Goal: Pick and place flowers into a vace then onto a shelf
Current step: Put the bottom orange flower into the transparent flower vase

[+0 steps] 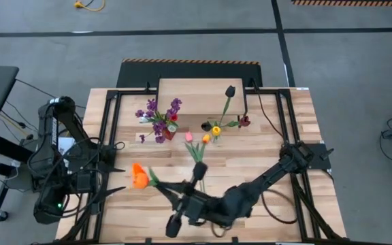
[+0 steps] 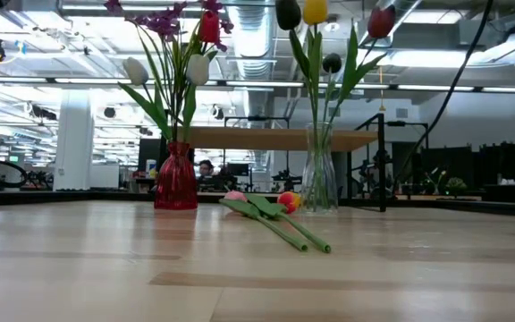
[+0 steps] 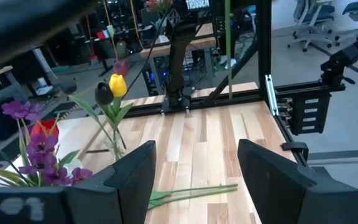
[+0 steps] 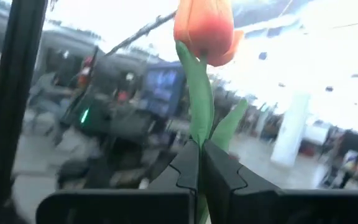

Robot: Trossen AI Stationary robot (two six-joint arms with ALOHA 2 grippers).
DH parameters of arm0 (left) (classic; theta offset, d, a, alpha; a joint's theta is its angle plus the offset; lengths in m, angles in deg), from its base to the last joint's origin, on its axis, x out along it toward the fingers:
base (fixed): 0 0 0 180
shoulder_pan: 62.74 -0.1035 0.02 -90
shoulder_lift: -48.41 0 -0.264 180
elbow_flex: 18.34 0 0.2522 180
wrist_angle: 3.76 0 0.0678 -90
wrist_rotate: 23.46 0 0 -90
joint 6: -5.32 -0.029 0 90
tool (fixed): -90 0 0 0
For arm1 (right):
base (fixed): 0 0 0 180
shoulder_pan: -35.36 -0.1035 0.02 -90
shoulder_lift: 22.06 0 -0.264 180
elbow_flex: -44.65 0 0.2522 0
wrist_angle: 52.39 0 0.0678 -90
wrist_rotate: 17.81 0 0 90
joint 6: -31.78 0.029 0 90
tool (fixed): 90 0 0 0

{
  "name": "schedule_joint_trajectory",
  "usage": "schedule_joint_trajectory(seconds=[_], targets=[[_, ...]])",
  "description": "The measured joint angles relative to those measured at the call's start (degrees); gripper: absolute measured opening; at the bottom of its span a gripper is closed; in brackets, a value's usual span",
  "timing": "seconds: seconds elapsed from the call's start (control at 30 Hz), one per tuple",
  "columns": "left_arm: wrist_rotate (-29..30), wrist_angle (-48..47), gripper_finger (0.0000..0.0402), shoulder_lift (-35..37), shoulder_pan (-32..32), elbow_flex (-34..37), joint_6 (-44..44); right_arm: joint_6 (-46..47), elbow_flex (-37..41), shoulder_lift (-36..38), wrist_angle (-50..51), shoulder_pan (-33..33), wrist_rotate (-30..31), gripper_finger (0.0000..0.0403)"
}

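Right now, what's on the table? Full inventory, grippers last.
Red glass vase: one, holding purple sprigs plus red and white tulips, in front of the shelf's left part.
Clear glass vase: one, holding yellow, dark and red tulips, to the red vase's right.
Loose tulips: two, pink and orange, lying mid-table.
Light wooden shelf: one, at the far edge.
Left gripper: open, empty, over the table's left side.
Right gripper: shut on an orange tulip, near edge.

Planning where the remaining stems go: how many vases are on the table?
2. A red vase holding purple sprigs stands left of a clear glass vase with tulips; both are in front of the shelf. Nothing suggests a hidden third.
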Motion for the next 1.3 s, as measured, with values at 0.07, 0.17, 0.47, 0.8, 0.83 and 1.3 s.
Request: schedule_joint_trajectory(seconds=[0.07,0.17,0.47,0.8,0.83,1.3], targets=[[0.0,-0.1,0.0219,-0.6,0.0,0.0,0.4,-5.6,-1.5,0.1,-3.1,-1.3,1.9,0.0003],[0.0,-0.1,0.0219,-1.7,0.0,0.0,0.5,-15.1,-2.8,0.0,-8.6,-3.8,8.0,0.0003],[0.0,-0.1,0.0219,-4.4,0.0,0.0,0.7,-28.9,-1.5,0.5,-16.6,-11.2,17.6,0.0001],[0.0,0.1,0.0219,-5.1,0.0,0.0,2.0,0.9,2.1,1.2,10.3,-9.8,0.4,0.0002],[0.0,0.1,0.0219,-5.1,0.0,0.0,2.3,5.8,2.1,1.2,14.3,-9.0,-3.3,0.0001],[-2.0,0.0,0.0219,-5.0,0.4,0.0,4.1,17.2,5.4,-13.4,-5.5,4.6,-63.7,0.0001]])
